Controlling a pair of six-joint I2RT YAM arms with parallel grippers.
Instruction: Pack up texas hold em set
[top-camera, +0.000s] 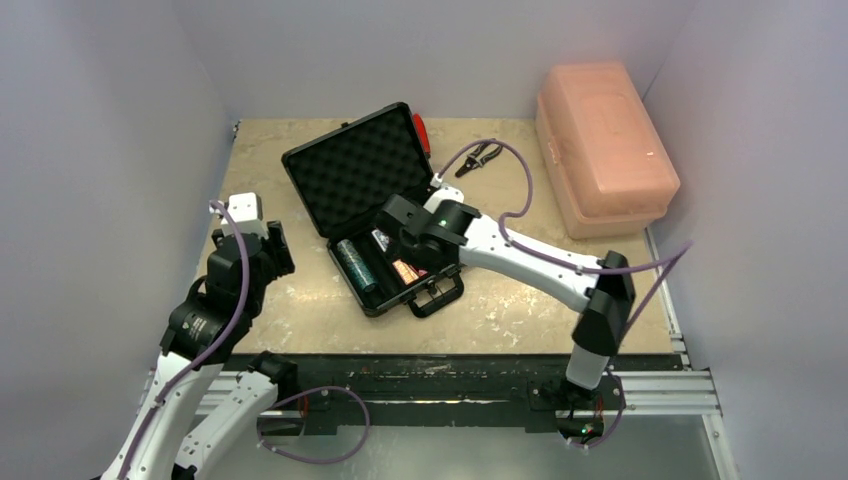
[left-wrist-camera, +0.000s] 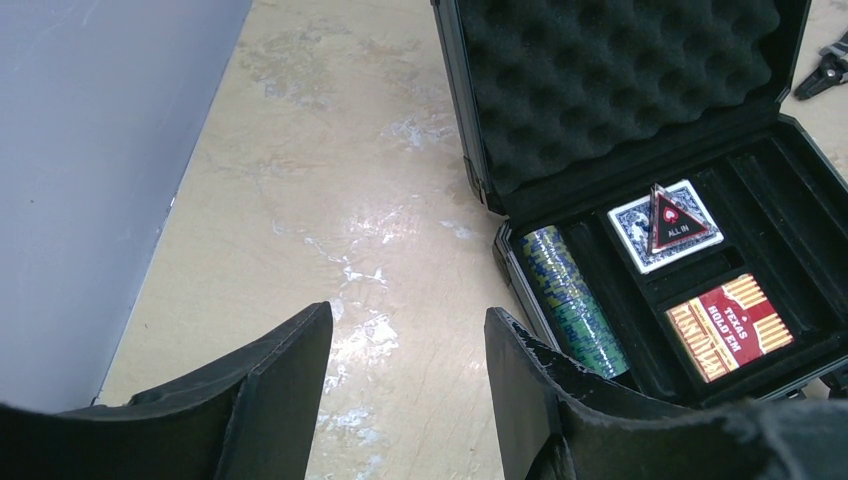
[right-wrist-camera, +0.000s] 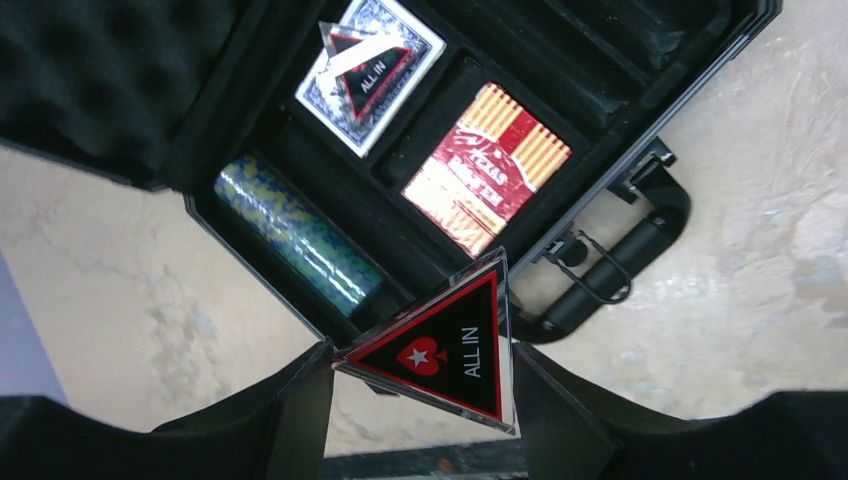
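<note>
The black briefcase (top-camera: 330, 170) lies open mid-table, foam lid up. In its tray lie a teal chip roll (right-wrist-camera: 297, 235), a blue deck (right-wrist-camera: 392, 28) with a red-black triangle (right-wrist-camera: 368, 66) on it, and an orange-red deck (right-wrist-camera: 487, 165). My right gripper (right-wrist-camera: 420, 370) is shut on the second red-black "ALL IN" triangle (right-wrist-camera: 440, 350) and holds it above the case's front edge near the handle (right-wrist-camera: 620, 265). My left gripper (left-wrist-camera: 408, 340) is open and empty over bare table, left of the case; the chip roll (left-wrist-camera: 575, 300) sits just right of it.
A large pink plastic box (top-camera: 603, 145) stands at the back right. Pliers (top-camera: 480, 155) and a red-handled tool (top-camera: 422, 132) lie behind the case. Grey walls close in both sides.
</note>
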